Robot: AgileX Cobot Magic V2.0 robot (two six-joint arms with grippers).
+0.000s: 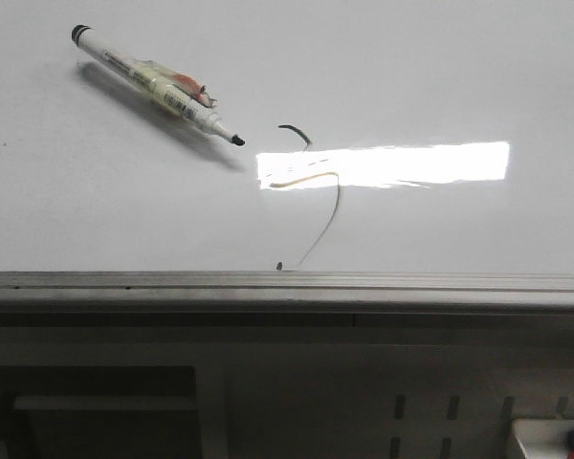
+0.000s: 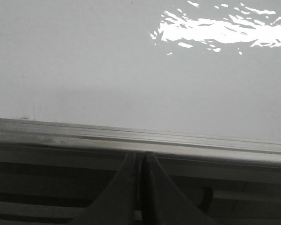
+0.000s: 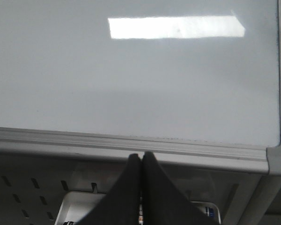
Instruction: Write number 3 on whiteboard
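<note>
The whiteboard (image 1: 459, 76) is a large glossy white board with a grey metal edge rail (image 1: 287, 287). The number 3 (image 1: 330, 206) is drawn on it as a thin dark line: a small hook at the top, a kink in the middle, a long curved tail down to the rail. An uncapped white marker (image 1: 158, 86) lies flat on the board to the left of the number, tip toward it. Neither gripper shows in the front view. My left gripper (image 2: 140, 157) is shut and empty, below the rail. My right gripper (image 3: 141, 157) is shut and empty, below the rail (image 3: 131, 145).
A bright rectangular glare (image 1: 392, 164) lies across the middle of the number. A grey perforated panel (image 1: 440, 411) sits below the rail. A white tray (image 1: 555, 440) with a blue and red item is at the lower right. The board's right corner (image 3: 276, 159) shows in the right wrist view.
</note>
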